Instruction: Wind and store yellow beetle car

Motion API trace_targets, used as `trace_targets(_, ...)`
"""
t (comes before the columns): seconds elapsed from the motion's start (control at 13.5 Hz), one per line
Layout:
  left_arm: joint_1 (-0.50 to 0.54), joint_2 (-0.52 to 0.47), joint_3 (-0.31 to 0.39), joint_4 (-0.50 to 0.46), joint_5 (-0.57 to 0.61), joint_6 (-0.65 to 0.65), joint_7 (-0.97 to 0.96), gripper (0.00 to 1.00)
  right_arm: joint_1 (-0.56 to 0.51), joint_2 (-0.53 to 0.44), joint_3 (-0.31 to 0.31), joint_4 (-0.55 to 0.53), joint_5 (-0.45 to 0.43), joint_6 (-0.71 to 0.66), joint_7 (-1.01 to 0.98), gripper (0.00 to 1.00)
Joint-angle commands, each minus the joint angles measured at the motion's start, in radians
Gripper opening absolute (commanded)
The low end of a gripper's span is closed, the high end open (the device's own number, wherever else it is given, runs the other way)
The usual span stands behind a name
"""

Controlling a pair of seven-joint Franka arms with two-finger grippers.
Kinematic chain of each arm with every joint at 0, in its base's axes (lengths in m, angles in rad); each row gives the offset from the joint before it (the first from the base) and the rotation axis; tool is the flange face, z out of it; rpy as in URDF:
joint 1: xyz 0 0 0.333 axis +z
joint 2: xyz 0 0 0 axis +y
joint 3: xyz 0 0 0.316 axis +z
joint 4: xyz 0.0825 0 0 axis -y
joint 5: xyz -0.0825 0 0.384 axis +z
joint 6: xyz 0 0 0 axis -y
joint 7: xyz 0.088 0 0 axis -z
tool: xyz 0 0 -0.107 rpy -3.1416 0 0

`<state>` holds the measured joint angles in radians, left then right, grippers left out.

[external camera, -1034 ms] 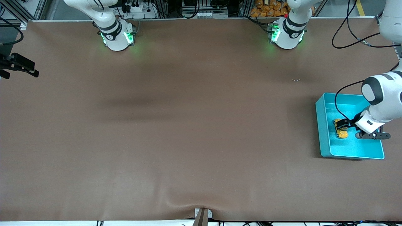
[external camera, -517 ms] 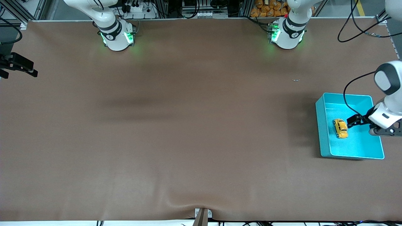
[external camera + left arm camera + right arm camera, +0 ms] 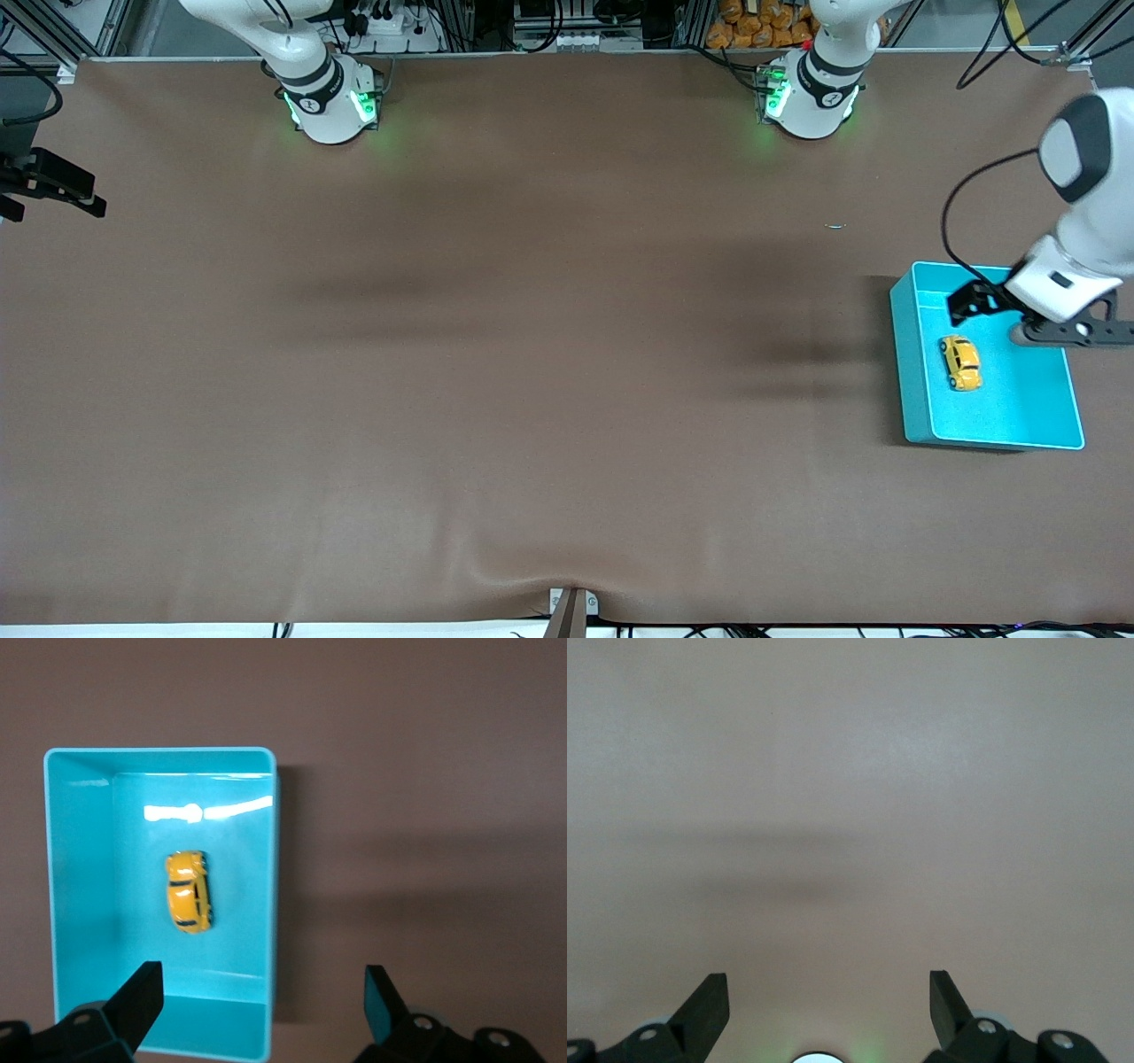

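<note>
yellow beetle car loose in teal bin | left gripper jaws spread, empty, above bin | right gripper spread, waiting | risk: wound car possibly rolling into wall

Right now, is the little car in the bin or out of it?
In. The car sits on its wheels on the bin's floor, with no gripper touching it. The open left gripper is above the bin.
</note>
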<state>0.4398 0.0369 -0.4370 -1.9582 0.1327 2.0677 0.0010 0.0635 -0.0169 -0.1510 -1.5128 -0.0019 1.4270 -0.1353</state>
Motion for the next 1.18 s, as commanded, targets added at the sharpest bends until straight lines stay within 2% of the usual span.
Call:
trace_targets(0.0, -0.060, -0.077, 0.004, -0.002, -0.057, -0.092, -0.036, 1.00, -0.002, -0.014, 0.004, 0.002, -0.015, -0.022, 0.011, 1.00)
trace_targets(0.15, -0.184, -0.095, 0.113, 0.042, -0.083, -0.196, -0.039, 1.00, -0.002, -0.014, 0.008, 0.002, -0.015, -0.022, 0.014, 1.00)
trace_targets(0.37, -0.416, -0.135, 0.326, 0.120, -0.102, -0.351, -0.041, 1.00, -0.002, -0.015, 0.004, 0.003, -0.001, -0.022, 0.005, 1.00)
trace_targets(0.52, -0.478, -0.172, 0.385, 0.150, -0.137, -0.408, -0.044, 1.00, -0.002, -0.015, 0.007, 0.014, 0.000, -0.022, 0.000, 1.00)
trace_targets(0.66, -0.475, -0.204, 0.368, 0.156, -0.159, -0.416, -0.088, 1.00, -0.001, -0.015, 0.010, 0.016, 0.005, -0.022, 0.002, 1.00)
trace_targets(0.89, -0.472, -0.212, 0.293, 0.166, -0.159, -0.429, -0.188, 1.00, 0.006, -0.017, 0.014, 0.016, 0.009, -0.022, 0.000, 1.00)
trace_targets(1.11, -0.470, -0.204, 0.273, 0.228, -0.154, -0.477, -0.161, 1.00, 0.004, -0.015, 0.014, 0.017, 0.020, -0.020, -0.013, 1.00)
